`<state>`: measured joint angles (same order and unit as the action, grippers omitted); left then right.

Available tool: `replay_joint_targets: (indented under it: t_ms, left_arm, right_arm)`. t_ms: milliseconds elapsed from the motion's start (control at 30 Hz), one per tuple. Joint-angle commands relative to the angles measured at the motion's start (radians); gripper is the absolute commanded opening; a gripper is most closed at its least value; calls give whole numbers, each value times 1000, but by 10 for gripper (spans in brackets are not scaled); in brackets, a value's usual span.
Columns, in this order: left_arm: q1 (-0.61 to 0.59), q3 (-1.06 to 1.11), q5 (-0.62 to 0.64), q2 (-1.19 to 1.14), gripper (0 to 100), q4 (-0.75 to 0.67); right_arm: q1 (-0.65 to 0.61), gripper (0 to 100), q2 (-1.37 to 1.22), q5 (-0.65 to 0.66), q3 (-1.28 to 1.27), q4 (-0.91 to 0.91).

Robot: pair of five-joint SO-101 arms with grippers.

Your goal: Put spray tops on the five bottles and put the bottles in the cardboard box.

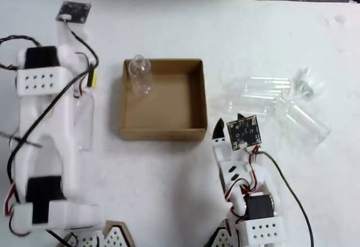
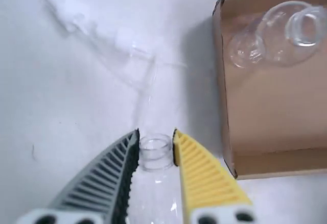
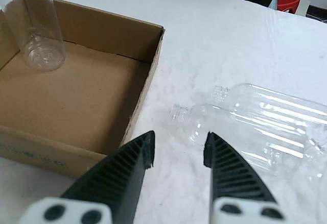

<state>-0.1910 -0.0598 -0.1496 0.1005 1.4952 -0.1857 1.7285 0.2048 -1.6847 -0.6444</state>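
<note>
Left wrist view shows the left gripper [image 2: 156,135] pinching a bottle [image 2: 155,153] by its neck beside the box [image 2: 220,81], where another bottle [image 2: 278,35] stands, while the right gripper [image 3: 179,145] gapes near lying bottles [image 3: 265,122].

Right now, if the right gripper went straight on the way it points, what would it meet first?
Probably the neck of the nearest lying bottle, just ahead of the open right gripper. The box wall lies off to the side. Depth is unclear, so it may only graze the neck.
</note>
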Motion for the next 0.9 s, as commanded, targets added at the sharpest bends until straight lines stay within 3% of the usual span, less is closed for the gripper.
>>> replay_joint_targets:
  t_ms: [0, 133, 333, 600, 867]
  left_arm:
    - [79, -35, 75, 153, 27, 20]
    - [147, 43, 178, 295, 27, -29]
    - [226, 353, 203, 582, 27, -304]
    - [349, 872, 199, 978, 27, -944]
    - [377, 1307, 195, 1021, 27, -1464]
  right_arm:
    - [8, 142, -8, 2, -9, -10]
    - [44, 143, -8, 2, -9, -10]
    - [61, 144, -8, 2, -9, -10]
    - [61, 144, -8, 2, -9, -10]
    - [61, 144, -8, 2, -9, -10]
